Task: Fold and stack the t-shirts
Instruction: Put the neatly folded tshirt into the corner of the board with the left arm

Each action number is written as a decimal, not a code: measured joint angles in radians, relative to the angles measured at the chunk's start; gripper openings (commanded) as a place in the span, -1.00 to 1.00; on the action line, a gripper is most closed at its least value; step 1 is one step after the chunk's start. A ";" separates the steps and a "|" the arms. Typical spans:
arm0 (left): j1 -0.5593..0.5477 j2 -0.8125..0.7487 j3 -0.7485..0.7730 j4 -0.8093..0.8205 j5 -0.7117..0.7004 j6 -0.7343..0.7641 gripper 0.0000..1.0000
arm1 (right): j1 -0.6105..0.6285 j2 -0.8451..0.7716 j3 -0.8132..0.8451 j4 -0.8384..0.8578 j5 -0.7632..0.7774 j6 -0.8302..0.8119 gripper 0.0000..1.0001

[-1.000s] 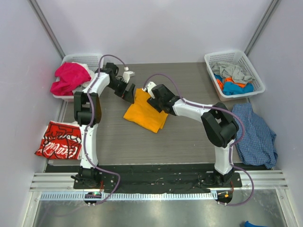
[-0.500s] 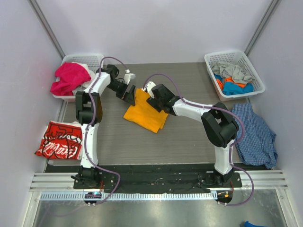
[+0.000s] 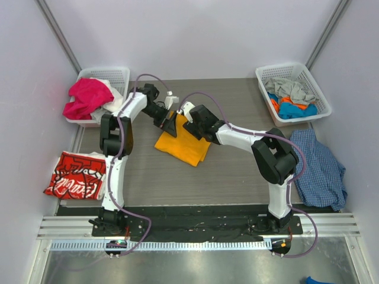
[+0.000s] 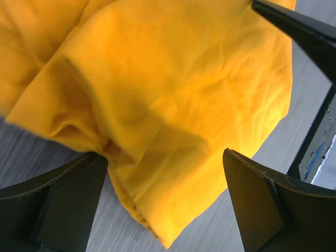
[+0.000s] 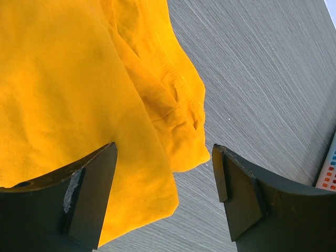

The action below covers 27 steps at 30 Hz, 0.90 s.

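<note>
The grey wood-grain worktop (image 3: 237, 171) spreads beneath both of my tools. Directly under them lies the plain orange-yellow cloth t-shirt (image 3: 183, 145), bunched into a rough, part-folded slab whose far edge sits below my tips. Well off to the near left of my left tool, the red t-shirt with white lettering (image 3: 76, 176) lies flat in a roughly squared shape, and I take it as the start of the stack.

My left tool (image 3: 170, 120) is spread as wide as it goes and holds nothing. A rumpled fold of yellow cloth lies between and below its fingers (image 4: 58, 205). My right tool (image 3: 190, 122), just beside it, is also spread wide and empty, with a stitched hem and a loose corner showing between its fingers (image 5: 89, 194).

I judge the step in hand is taking hold of that far edge for the next fold. To do it well, I should bring each tool down on a single layer's corner rather than the whole bunch. I should pinch at matching spots on either side, then lift both together so the cloth hangs even and no creases get folded in.
</note>
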 measured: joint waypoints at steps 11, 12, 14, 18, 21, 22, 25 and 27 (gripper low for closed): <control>-0.044 -0.001 -0.023 -0.001 0.027 -0.014 0.58 | 0.000 0.000 -0.023 0.014 -0.013 -0.008 0.60; -0.048 -0.001 -0.029 -0.002 0.029 -0.017 0.53 | 0.000 0.000 -0.024 0.014 -0.014 -0.008 0.60; -0.058 -0.002 -0.039 -0.003 0.035 -0.029 0.43 | 0.000 0.000 -0.029 0.016 -0.016 -0.008 0.60; -0.088 -0.003 -0.069 -0.005 0.048 -0.065 0.25 | 0.000 0.000 -0.045 0.024 -0.017 -0.013 0.60; -0.111 -0.003 -0.085 -0.006 0.048 -0.097 0.04 | 0.000 0.000 -0.058 0.026 -0.016 -0.021 0.60; -0.118 -0.003 -0.091 -0.005 0.046 -0.109 -0.02 | 0.000 0.000 -0.063 0.028 -0.016 -0.023 0.60; -0.134 -0.003 -0.108 0.000 0.039 -0.140 -0.29 | 0.000 -0.001 -0.072 0.030 -0.016 -0.026 0.60; -0.141 -0.003 -0.116 0.004 0.028 -0.157 -0.45 | 0.000 -0.003 -0.078 0.030 -0.016 -0.028 0.60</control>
